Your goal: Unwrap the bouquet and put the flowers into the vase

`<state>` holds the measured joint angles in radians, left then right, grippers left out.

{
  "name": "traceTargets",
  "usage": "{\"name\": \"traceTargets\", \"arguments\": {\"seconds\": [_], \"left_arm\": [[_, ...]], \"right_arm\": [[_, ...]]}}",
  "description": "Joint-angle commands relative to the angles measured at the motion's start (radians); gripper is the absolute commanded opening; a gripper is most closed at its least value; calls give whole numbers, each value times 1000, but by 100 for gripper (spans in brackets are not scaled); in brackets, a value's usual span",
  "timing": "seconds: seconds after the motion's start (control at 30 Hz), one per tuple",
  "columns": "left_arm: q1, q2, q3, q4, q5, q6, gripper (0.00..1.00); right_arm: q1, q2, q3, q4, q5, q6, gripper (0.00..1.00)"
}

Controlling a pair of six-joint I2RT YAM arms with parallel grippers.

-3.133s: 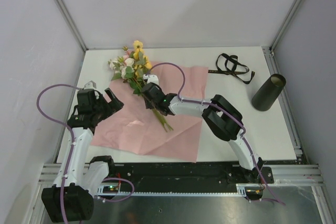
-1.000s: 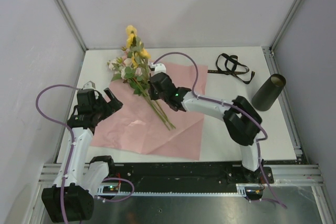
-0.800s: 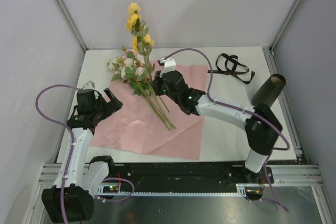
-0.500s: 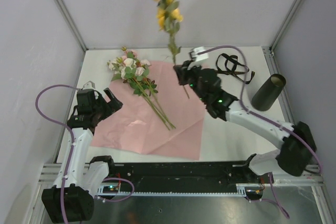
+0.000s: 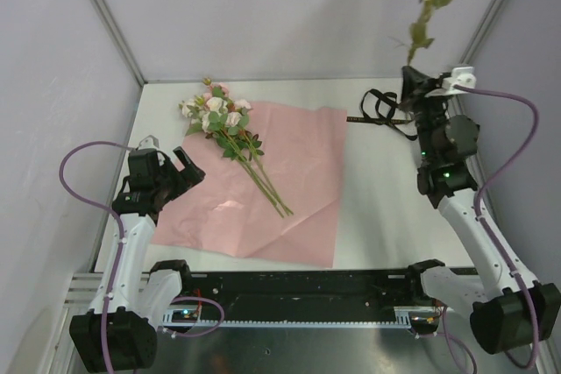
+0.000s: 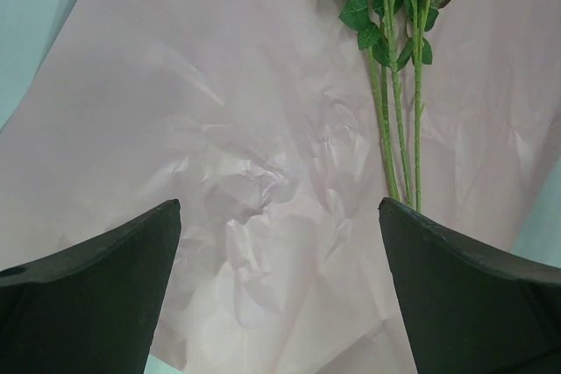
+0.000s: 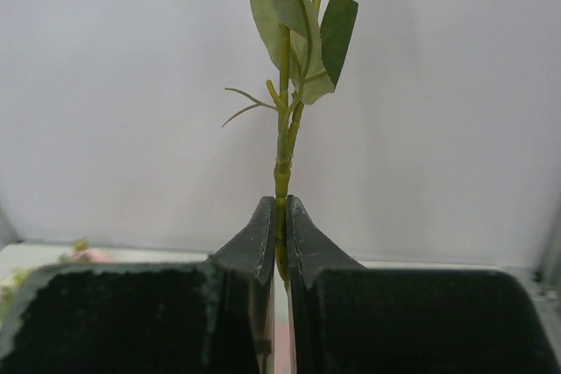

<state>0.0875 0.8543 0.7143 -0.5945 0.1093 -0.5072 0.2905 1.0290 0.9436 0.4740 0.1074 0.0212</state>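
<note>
A strip of bare table [image 5: 386, 208] is running open between the pink paper [image 5: 298, 216] and the right arm [image 5: 460, 212]. The black ribbon [image 5: 381, 109] is sprawling beside the right gripper [image 7: 281, 216]; flowers [image 5: 230, 133] are crowding the paper's far-left corner.

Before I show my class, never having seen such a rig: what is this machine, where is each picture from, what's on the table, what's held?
Two robot arms stand at a white table. One picture looks down from above; two come from wrist cameras. On the table lie a pink paper sheet, pink and white flowers on it, and a black ribbon. The right pincer is shut on a yellow-flowered stem, held upright. The left pincer hangs open over the paper, empty.
</note>
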Motion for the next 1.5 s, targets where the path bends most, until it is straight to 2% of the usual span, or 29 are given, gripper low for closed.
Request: {"name": "traceTargets", "arguments": {"seconds": [0.0,0.23,0.47,0.63,1.13,1.33,1.47], "left_arm": [[6,-7,-3,2,14,-7,100],[5,-6,-3,1,19,-6,100],[6,-11,-4,1,18,-6,100],[6,-7,-2,2,22,-4,100],[6,5,0,2,32,-2,100],[7,8,2,2,29,-2,100],[13,14,3,2,35,-1,100]], "right_arm": [[-164,-46,-26,97,-90,-29,0],[-479,-23,-71,187,-277,86,0],[-641,26,-104,244,-358,124,0],[-663,61,-127,265,-369,65,0],[-671,200,-227,461,-349,44,0],[-672,204,-280,499,-331,65,0],[-672,151,-336,459,-293,74,2]]}}
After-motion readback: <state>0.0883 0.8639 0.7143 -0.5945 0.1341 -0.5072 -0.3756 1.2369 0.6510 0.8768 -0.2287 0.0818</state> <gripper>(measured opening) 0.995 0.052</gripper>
